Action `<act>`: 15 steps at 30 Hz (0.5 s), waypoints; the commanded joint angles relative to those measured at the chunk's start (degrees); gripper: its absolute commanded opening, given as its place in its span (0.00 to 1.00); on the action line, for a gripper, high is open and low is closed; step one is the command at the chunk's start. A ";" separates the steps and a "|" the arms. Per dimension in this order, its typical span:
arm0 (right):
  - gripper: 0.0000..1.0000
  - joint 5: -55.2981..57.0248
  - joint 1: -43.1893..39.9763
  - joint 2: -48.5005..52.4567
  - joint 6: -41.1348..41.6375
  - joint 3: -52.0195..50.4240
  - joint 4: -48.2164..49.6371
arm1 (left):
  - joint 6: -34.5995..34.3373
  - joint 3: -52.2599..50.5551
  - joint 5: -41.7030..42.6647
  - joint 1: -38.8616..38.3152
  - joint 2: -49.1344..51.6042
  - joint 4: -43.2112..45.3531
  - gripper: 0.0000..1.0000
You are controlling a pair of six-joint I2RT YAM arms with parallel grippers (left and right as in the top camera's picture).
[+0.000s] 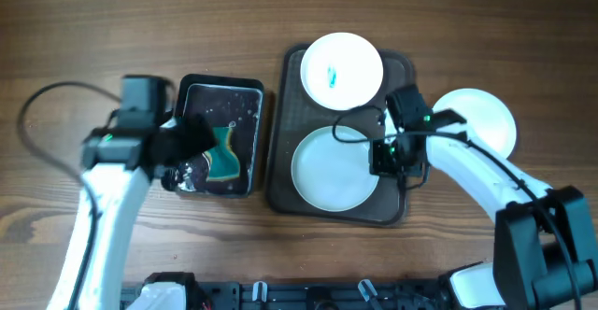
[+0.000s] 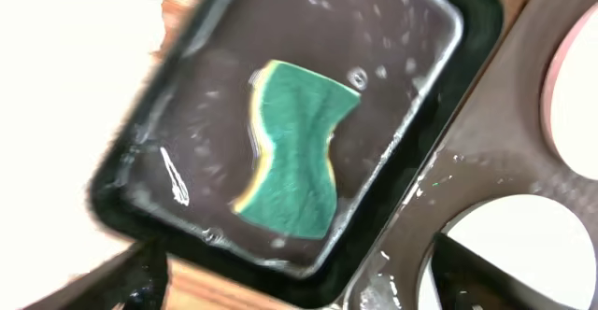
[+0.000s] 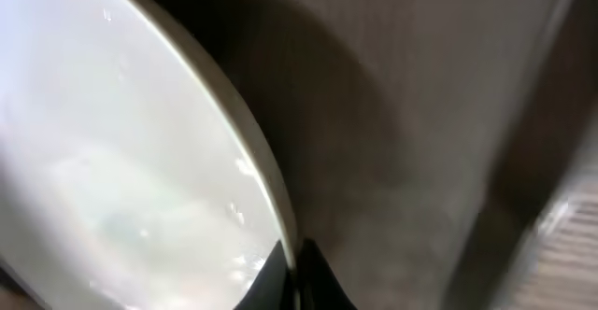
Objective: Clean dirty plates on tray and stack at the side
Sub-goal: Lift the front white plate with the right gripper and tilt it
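The dark brown tray (image 1: 397, 67) holds two white plates. The far plate (image 1: 342, 70) has a teal smear in its middle. The near plate (image 1: 332, 170) is plain white. A third plain white plate (image 1: 486, 121) lies on the table right of the tray. My right gripper (image 1: 385, 158) is shut on the right rim of the near plate (image 3: 131, 161), one finger above and one below the rim (image 3: 297, 263). My left gripper (image 1: 192, 140) is open and empty, above the black pan (image 1: 192, 91); its fingers (image 2: 299, 282) straddle the pan's near corner. The teal-and-yellow sponge (image 2: 294, 151) lies in the wet pan.
The black pan (image 2: 140, 161) stands just left of the tray (image 2: 486, 161), with a narrow strip of wood between them. Cables run along the right arm over the tray's right edge. The arm bases are at the table's front edge.
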 commanded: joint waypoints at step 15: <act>0.04 -3.61 12.50 0.39 0.02 27.34 -7.85 | 0.11 0.70 0.70 10.08 -9.16 -4.83 1.00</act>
